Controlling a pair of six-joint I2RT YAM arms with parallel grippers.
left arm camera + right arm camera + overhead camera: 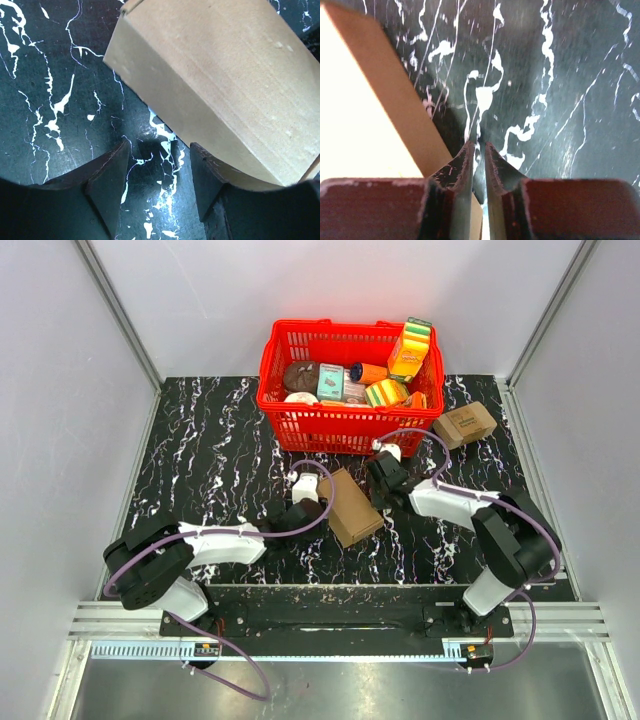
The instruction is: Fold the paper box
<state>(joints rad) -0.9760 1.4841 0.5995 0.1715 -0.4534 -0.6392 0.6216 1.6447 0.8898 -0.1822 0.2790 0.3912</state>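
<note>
Cardboard, plain brown and unprinted: 1 box [352, 505] lies folded shut on the black marbled table [220, 460], between 2 grippers. Just left of the box, the left gripper [157, 160] has its fingers spread apart, holding nothing. Just right of it, the right gripper [479, 150] has its fingers almost together, also empty. Beyond the box to the right lies 1 small carton [465, 424] with unreadable dark print. Straight beyond the box, 1 red basket [300, 425] holds assorted packets, their labels too small to read.

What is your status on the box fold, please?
Left gripper open, empty, beside the box. Right gripper shut, empty, at its other side. Box on the table between them, looks closed up. Red basket close behind.
</note>
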